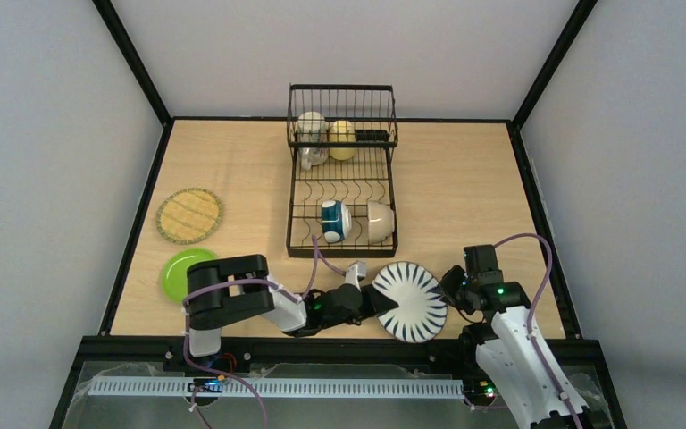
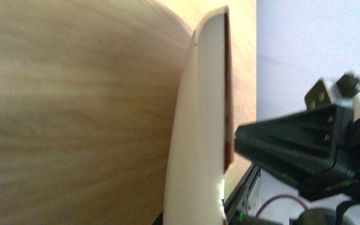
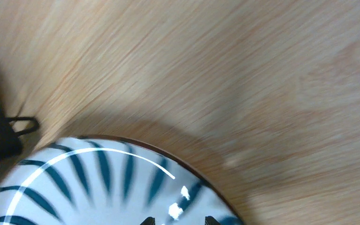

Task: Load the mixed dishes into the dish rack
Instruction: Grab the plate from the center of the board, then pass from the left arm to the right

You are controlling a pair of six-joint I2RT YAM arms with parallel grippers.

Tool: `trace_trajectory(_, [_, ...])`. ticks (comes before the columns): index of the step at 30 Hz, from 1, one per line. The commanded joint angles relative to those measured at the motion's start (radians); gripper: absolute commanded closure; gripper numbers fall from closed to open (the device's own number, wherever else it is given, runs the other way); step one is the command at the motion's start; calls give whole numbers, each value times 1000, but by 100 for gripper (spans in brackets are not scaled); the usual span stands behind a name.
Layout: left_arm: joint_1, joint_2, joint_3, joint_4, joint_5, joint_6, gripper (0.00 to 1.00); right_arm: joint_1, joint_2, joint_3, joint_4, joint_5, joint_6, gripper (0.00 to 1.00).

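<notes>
The white plate with dark radial stripes sits at the table's near edge, between my two grippers. My left gripper is rolled sideways and shut on the plate's left rim. In the left wrist view the plate stands edge-on and runs down to my hidden jaws. My right gripper is over the plate's right rim. Its two tips stand apart above the striped face, with nothing between them. The black wire dish rack holds a blue-white bowl, a white bowl, a beige mug and a yellow mug.
A yellow woven-look plate and a lime-green plate lie flat at the table's left side. The left arm's elbow hangs just right of the green plate. Black frame rails border the table. The right gripper's black body hangs close over the plate.
</notes>
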Motion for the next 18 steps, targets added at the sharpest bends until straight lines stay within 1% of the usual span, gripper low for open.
trace_trajectory(1, [-61,-64,20,-84,35,68,89,17,-38,45,-10,-104,32,41])
trace_trajectory(12, [-107,-208,29,-266,25,148,96,17,-118,125,-56,-105,70,39])
trace_trajectory(15, [-111,-274,30,-324,9,179,98,17,-122,162,-48,-112,72,36])
trace_trajectory(18, [-110,-367,35,-408,-23,219,98,17,-112,218,-33,-119,58,34])
